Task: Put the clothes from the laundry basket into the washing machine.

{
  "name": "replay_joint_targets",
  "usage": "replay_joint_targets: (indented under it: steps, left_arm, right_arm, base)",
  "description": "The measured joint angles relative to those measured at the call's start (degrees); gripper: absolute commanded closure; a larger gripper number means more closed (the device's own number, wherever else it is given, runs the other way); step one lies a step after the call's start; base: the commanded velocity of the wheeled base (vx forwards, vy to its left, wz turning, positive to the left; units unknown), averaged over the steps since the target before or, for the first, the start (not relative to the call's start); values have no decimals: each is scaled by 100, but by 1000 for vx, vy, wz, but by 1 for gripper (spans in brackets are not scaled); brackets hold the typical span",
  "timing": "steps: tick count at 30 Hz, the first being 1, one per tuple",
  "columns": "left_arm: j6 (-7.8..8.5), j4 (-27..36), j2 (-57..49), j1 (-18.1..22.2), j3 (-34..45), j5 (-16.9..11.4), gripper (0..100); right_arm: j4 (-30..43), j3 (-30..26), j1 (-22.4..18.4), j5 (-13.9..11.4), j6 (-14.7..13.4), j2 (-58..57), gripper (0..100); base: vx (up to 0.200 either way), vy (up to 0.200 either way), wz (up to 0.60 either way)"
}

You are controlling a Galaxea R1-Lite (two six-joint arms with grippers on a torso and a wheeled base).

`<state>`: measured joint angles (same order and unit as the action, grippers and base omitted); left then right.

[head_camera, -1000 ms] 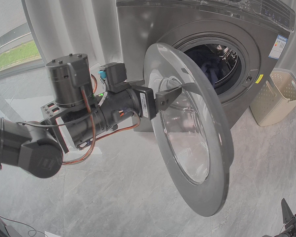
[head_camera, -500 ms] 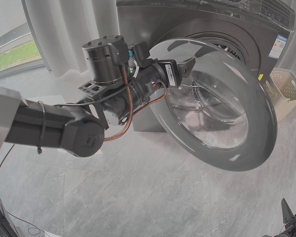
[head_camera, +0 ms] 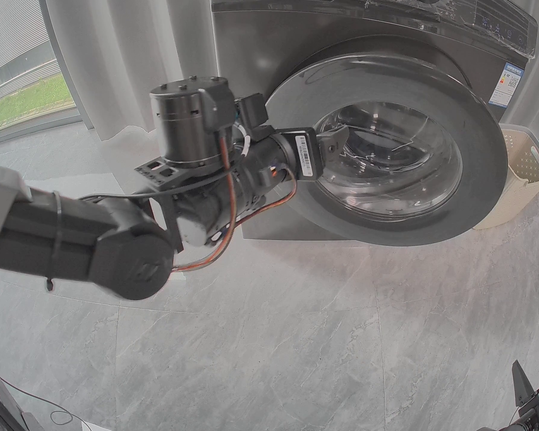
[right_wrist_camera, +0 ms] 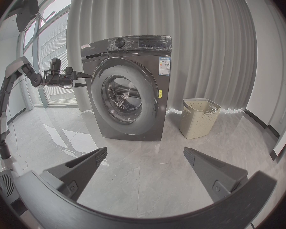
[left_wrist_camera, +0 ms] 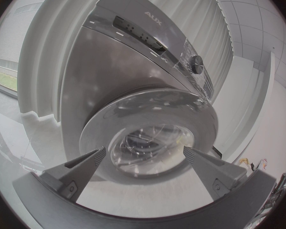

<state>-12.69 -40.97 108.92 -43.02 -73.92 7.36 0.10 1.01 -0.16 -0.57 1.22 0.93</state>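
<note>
At the washing machine (head_camera: 245, 55) front, door (head_camera: 401, 228) sits almost shut, left hand (left_wrist_camera: 142, 150) spread apart at its face, contact unclear. Laundry basket (right_wrist_camera: 197, 124) on floor (head_camera: 281, 342) just right of machine, no clothes showing. Right hand (right_wrist_camera: 144, 150) apart, low over floor. Looks like door-closing step; next needs 1 firm push to latch.

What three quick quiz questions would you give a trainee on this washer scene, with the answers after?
1. True or false: the door of the washing machine stands wide open.
2. Where is the laundry basket? A) on top of the machine B) on the floor beside the machine C) held in a gripper
3. Fill in: the left gripper, in front of the door, has its fingers ____.
Key: 1 false, it is shut or nearly so; 2 B; 3 open.
</note>
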Motion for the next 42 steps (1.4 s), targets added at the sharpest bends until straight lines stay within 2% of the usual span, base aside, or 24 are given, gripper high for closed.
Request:
replay_joint_targets:
  steps: [9, 13, 18, 25, 31, 35, 39, 42]
  left_arm:
    - [71, 461, -1841, -69, 2247, -224, 0]
    - [189, 547, -2912, 13, 3300, -296, 0]
    - [378, 640, -4291, 378, 4461, -447, 0]
    - [572, 1153, -6260, 1243, 5643, -661, 0]
    - [692, 2198, -8026, 2164, 6345, -744, 0]
    - [779, 3017, -9062, 2927, 6760, -666, 0]
    - [941, 4038, -9823, 3669, 7032, -628, 0]
    - [1070, 4329, -10196, 3980, 7161, -639, 0]
  right_arm:
    - [0, 0, -2, -2, 0, 0, 0]
    - [0, 0, 0, -2, -2, 0, 0]
    - [0, 0, -2, -2, 0, 0, 0]
    - [0, 0, -2, 0, 0, 0, 0]
    - [0, 0, -2, -2, -2, 0, 0]
    - [1, 0, -2, -2, -2, 0, 0]
    - [0, 0, -2, -2, -2, 0, 0]
    - [0, 0, -2, -2, -2, 0, 0]
  base:
    - [0, 0, 0]
    - [0, 0, 0]
    - [0, 0, 0]
    - [0, 0, 0]
    - [0, 0, 0]
    - [0, 0, 0]
    - [0, 0, 0]
    - [0, 0, 0]
